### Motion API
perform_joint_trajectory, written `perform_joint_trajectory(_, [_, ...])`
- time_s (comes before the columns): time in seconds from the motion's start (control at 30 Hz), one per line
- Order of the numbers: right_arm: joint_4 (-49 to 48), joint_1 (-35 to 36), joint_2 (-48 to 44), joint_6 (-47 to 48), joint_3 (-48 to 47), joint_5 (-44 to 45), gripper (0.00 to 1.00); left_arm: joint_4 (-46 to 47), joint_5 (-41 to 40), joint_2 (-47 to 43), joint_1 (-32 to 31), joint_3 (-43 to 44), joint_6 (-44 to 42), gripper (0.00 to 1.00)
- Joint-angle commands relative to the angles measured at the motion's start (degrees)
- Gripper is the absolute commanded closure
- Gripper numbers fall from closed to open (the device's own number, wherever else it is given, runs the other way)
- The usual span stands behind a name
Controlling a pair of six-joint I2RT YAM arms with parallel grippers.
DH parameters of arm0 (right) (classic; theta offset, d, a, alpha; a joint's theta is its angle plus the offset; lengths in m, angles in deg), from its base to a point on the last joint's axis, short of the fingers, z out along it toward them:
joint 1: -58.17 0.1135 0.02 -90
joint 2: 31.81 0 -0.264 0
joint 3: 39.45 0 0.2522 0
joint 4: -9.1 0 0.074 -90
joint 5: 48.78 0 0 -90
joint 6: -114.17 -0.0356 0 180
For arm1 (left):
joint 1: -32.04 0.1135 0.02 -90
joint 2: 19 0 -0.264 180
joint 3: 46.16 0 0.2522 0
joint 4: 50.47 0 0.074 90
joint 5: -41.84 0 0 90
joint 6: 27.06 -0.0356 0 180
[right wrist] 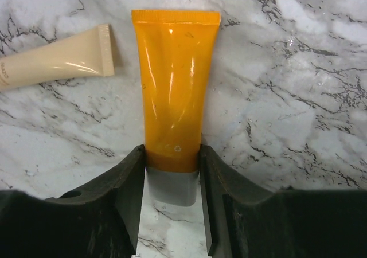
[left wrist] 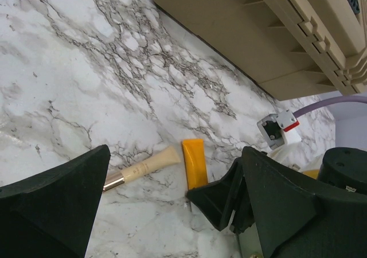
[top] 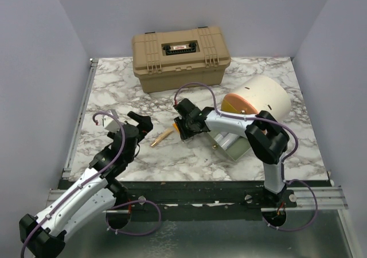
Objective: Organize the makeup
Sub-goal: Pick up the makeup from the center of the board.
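An orange tube (right wrist: 175,80) with a grey cap lies flat on the marble table. My right gripper (right wrist: 171,152) is shut on its cap end, both fingers against its sides. The left wrist view shows the same orange tube (left wrist: 195,163) running under a black right finger (left wrist: 229,195). Beside it lies a cream tube (right wrist: 57,60) with a rose-gold cap, also seen from above as the cream tube (top: 162,136). My left gripper (left wrist: 172,172) hangs wide open to the left of the cream tube (left wrist: 146,166), holding nothing. From above, the left gripper (top: 140,123) sits just left of the right gripper (top: 186,126).
A big tan hard case (top: 180,57) stands shut at the back of the table. A cream-and-orange round pouch (top: 258,100) lies at the right. Under the right arm sits a shallow box (top: 236,152) with pale tubes in it. Grey walls close in both sides.
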State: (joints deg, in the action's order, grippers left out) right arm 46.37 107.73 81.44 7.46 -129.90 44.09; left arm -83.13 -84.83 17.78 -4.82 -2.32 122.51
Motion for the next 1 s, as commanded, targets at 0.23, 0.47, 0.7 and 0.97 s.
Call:
perform_joint_trajectory(0.23, [-1.38,1.41,-9.44,-5.98,5.81,-1.4,0.83,0.66,-1.11,-1.42,0.17,-0.37,-0.97,0.01])
perform_joint_trajectory(0.47, [2.25,1.5,-21.62,-9.22,7.8,2.81,0.84,1.55,0.24,-2.26,0.3,-1.42,2.32,0.01])
perform_joint_trajectory(0.7, [5.84,1.5,-31.37,-14.82,14.49,11.41,0.84,1.85,0.72,-0.85,0.3,-0.12,0.57,0.01])
perform_joint_trajectory(0.97, [11.26,1.5,-39.12,-19.31,17.37,20.15,0.83,4.49,4.5,5.05,0.3,1.69,-1.51,0.01])
